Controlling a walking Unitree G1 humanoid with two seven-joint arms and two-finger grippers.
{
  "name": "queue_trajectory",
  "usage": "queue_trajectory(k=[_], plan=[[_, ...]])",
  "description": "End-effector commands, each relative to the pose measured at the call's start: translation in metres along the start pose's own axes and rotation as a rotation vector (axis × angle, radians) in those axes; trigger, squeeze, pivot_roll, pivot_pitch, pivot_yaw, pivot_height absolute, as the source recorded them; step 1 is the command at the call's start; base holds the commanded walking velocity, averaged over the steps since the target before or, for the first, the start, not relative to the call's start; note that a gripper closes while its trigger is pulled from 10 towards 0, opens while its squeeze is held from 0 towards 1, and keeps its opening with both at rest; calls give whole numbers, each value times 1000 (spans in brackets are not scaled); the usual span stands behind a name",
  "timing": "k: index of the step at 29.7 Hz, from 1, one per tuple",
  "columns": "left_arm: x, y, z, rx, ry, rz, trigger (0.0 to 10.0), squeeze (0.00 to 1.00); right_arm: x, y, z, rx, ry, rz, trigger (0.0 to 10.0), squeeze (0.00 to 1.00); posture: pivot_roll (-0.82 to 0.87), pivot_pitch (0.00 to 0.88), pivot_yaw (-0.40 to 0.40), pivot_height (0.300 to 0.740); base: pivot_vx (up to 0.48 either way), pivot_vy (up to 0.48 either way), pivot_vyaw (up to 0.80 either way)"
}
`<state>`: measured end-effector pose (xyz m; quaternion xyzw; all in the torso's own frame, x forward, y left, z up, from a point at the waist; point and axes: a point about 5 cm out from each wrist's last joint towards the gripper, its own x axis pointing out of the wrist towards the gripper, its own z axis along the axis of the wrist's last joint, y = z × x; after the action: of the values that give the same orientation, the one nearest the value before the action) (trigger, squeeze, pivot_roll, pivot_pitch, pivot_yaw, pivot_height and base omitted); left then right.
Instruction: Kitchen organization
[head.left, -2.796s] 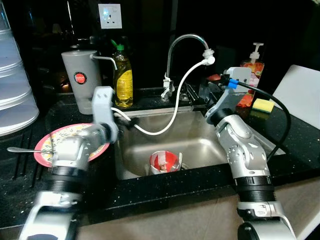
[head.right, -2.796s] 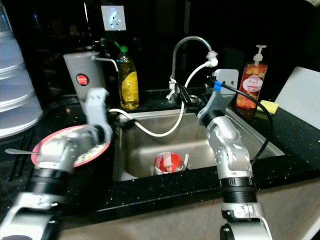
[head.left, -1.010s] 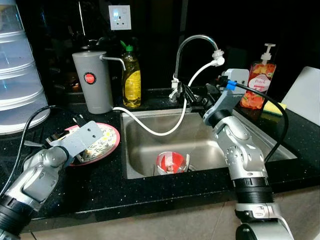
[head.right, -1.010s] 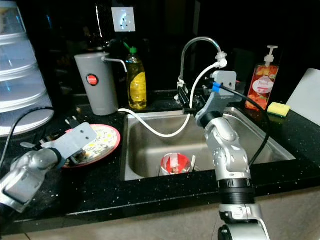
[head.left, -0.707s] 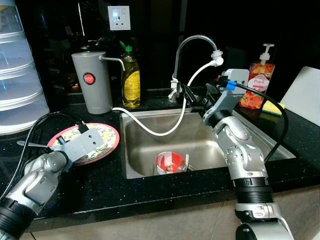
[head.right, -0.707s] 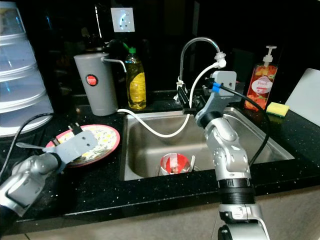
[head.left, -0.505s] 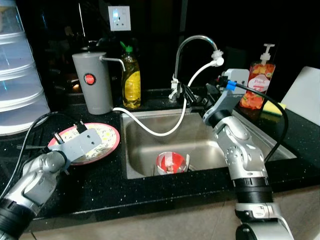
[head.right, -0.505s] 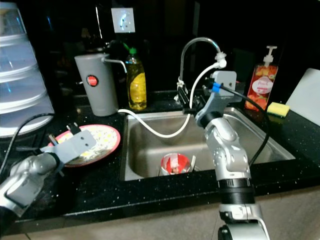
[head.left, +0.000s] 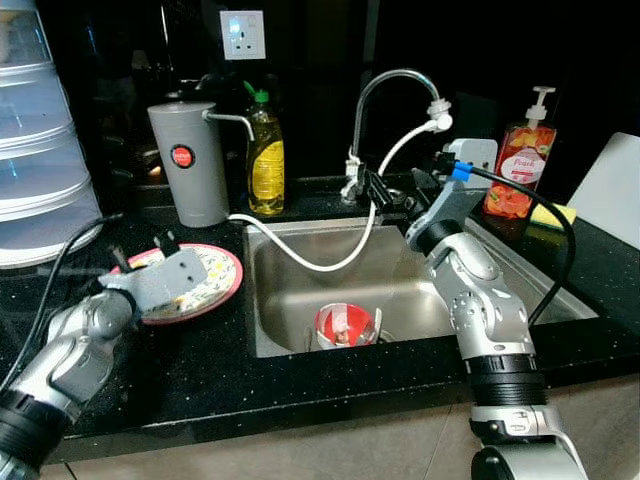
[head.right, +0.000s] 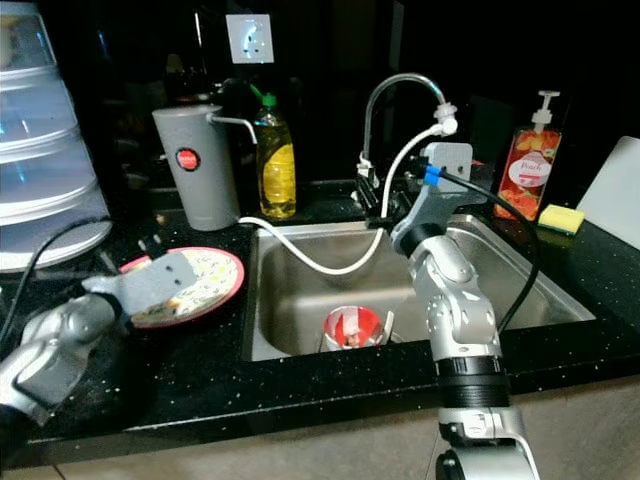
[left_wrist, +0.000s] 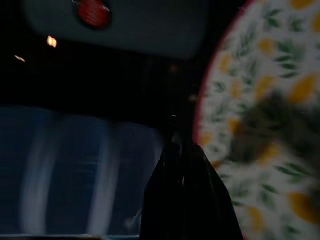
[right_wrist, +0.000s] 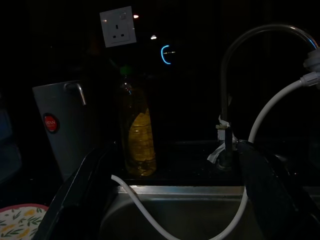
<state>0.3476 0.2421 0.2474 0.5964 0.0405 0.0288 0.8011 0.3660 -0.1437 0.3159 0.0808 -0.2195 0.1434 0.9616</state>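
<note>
Our left gripper (head.left: 140, 252), fingers together, hovers over the floral plate (head.left: 215, 275); beyond it stands the grey jug (head.left: 190, 165). Our right gripper (right_wrist: 170, 200), fingers spread and empty, hangs above the sink (head.left: 300, 320) holding a red cup (head.left: 343, 325).

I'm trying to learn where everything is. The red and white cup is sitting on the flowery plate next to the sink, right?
Not quite. The red and white cup is sitting down inside the sink, as the left eye view shows. The flowery plate does lie next to the sink, on the counter.

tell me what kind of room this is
Most likely a home kitchen: a stainless steel sink set in a black speckled counter, a curved chrome tap, and a yellow dish soap bottle beside it.
</note>
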Motion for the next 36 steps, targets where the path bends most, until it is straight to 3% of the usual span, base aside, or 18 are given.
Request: queue_trajectory(k=[1, 3, 4, 5, 7, 10, 11, 12, 14, 16, 21, 24, 25, 28, 33, 34, 35, 36], plan=[[-1, 30, 8, 96, -38, 130, 10000, 0, 1, 1, 1, -1, -5, 5, 10000, 0, -6, 14, -5, 740, 0, 0, 0], [-4, 55, 29, 80, -132, 242, 10000, 0, 0, 1, 1, 0, -5, 4, 10000, 0, -4, 12, -3, 740, 0, 0, 0], [-4, 55, 29, 80, -132, 242, 10000, 0, 0, 1, 1, 0, -5, 4, 10000, 0, -4, 12, -3, 740, 0, 0, 0], [-5, 63, 40, -13, -192, 264, 10000, 0, 0, 1, 1, 0, -6, 3, 10000, 0, -4, 12, -3, 740, 0, 0, 0], [-5, 63, 40, -13, -192, 264, 10000, 0, 0, 1, 1, 0, -6, 3, 10000, 0, -4, 12, -3, 740, 0, 0, 0], [-9, 75, 60, -330, -322, 255, 10000, 0, -2, -1, 2, -5, -11, -7, 10000, 0, -14, 10, 7, 740, 0, 0, 0], [-9, 75, 60, -330, -322, 255, 10000, 0, -2, -1, 2, -5, -11, -7, 10000, 0, -14, 10, 7, 740, 0, 0, 0], [-10, 78, 67, -433, -377, 234, 10000, 0, -3, -3, 2, -7, -11, -12, 10000, 0, -15, 8, 9, 740, 0, 0, 0], [-11, 79, 69, -453, -392, 228, 10000, 0, -3, -3, 2, -8, -12, -13, 10000, 0, -15, 8, 9, 740, 0, 0, 0], [-17, 81, 84, -555, -505, 181, 10000, 0, -4, -4, 2, -10, -11, -14, 10000, 0, -19, 1, 11, 740, 0, 0, 0], [-20, 85, 91, -623, -565, 157, 10000, 0, -4, -3, 3, -12, -16, -13, 10000, 0, -20, 0, 11, 740, 0, 0, 0], [-19, 87, 90, -849, -588, 92, 10000, 0, -3, -3, 5, -15, -22, -9, 10000, 0, -22, 0, 8, 740, 0, 0, 0], [-19, 87, 90, -849, -588, 92, 10000, 0, -3, -3, 5, -15, -22, -9, 10000, 0, -22, 0, 8, 740, 0, 0, 0], [-16, 83, 89, -1116, -586, -26, 10000, 0, -4, -2, 8, -62, -22, 31, 10000, 0, -24, 2, 7, 740, 0, 0, 0], [-14, 76, 91, -1303, -588, -125, 10000, 0, -4, -8, 10, -108, -15, 7, 10000, 0, -27, 4, 5, 740, 0, 0, 0], [-11, 72, 94, -1465, -581, -206, 10000, 0, -4, -13, 10, -132, -7, -9, 10000, 0, -30, 5, 0, 740, 0, 0, 0], [-11, 72, 94, -1465, -581, -206, 10000, 0, -4, -13, 10, -132, -7, -9, 10000, 0, -30, 5, 0, 740, 0, 0, 0], [-8, 68, 98, -1576, -576, -270, 10000, 0, -5, -14, 10, -148, 2, 8, 10000, 0, -31, 7, -1, 740, 0, 0, 0]])
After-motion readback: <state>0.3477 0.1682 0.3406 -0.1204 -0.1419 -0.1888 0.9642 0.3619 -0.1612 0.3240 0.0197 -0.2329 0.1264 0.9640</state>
